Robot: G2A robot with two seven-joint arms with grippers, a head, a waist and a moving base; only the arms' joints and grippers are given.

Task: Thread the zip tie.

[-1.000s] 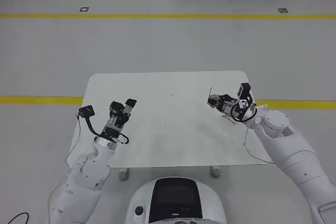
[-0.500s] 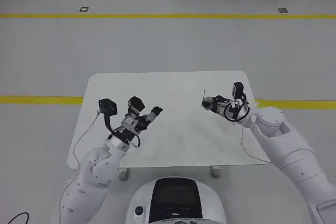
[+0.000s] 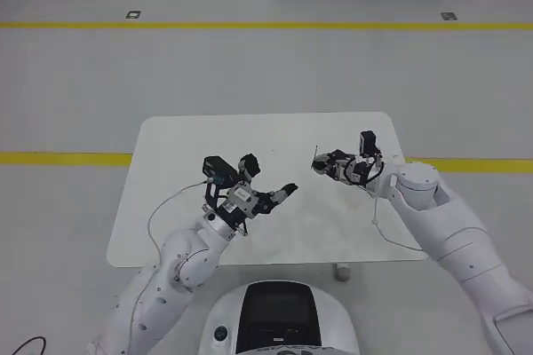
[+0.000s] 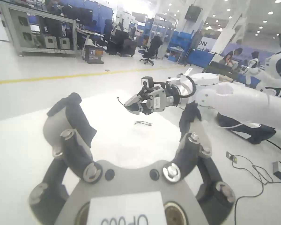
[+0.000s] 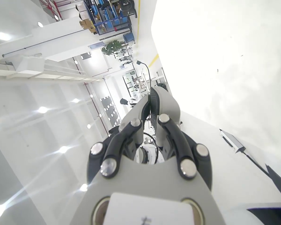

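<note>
White rounded table (image 3: 160,177) on a pale floor crossed by yellow lines (image 3: 53,158); busy workshop hall behind in the wrist views.

Black zip tie (image 4: 119,99) off the tabletop, pinched low down in the right gripper (image 3: 320,166). Stands up from the fingertips as a thin strand with a small knob at its free end. Curves away past the tips in the right wrist view. Held above the table's right half, toward the far side.

Right gripper clamped narrow on the zip tie, fingers (image 5: 168,104) pressed together, nose pointing at the table's middle. Left gripper (image 3: 268,176) spread wide and holding nothing, poised over the front centre of the table. Faces the right gripper, near it but apart. Dark pads on its fingers (image 4: 72,113).

Thin dark strand (image 4: 143,123) lying on the tabletop below the right gripper; cannot tell whether a second tie or a shadow.

Against a second ago: left gripper now well in from the table's left edge, swung toward the centre. Right gripper and zip tie shifted slightly inward. Gap between the two grippers much smaller.
</note>
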